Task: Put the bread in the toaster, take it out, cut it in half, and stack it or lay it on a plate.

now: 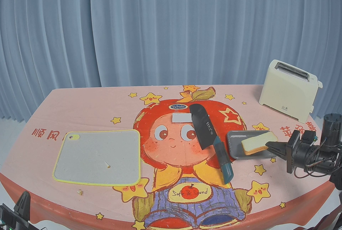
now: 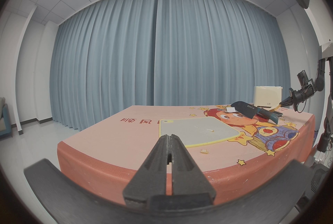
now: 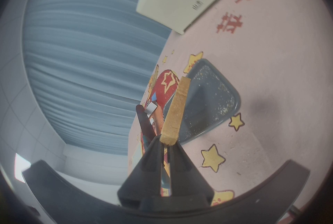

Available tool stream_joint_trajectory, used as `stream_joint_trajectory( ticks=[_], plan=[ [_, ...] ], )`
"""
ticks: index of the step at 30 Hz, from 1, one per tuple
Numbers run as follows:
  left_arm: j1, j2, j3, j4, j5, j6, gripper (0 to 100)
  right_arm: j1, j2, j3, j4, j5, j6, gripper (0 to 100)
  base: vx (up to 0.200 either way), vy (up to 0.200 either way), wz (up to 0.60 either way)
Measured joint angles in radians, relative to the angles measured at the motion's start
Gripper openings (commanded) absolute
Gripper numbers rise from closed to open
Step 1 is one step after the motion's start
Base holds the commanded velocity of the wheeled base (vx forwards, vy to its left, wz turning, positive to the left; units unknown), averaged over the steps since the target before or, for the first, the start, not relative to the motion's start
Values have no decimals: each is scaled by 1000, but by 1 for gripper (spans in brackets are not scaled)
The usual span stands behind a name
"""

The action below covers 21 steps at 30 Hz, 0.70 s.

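One bread slice (image 1: 258, 141), pointing away from right gripper (image 1: 269, 148)

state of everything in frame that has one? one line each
bread: pinched at one edge by the right gripper, over the tray
toaster: upright, nothing sticking out of the slots
knife: lying flat, unheld
cutting board: flat, no bread on it
tray: flat, under the held bread
left gripper: shut, empty
right gripper: shut on bread
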Motion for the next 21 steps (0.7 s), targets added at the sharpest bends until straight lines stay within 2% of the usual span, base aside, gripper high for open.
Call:
stream_joint_trajectory(
  ticks=[6,13,16,21],
  plan=[
    [0,0,0,0,0,0,0,0,-47,6,5,-13,-155,0,0,0,0],
    [0,0,0,0,0,0,0,11,-123,39,9,-18,-374,0,0,0,0],
    [0,0,0,0,0,0,0,24,-155,55,9,-21,-437,0,0,0,0],
    [0,0,0,0,0,0,0,37,-203,63,7,-22,-497,0,0,0,0]
  ],
)
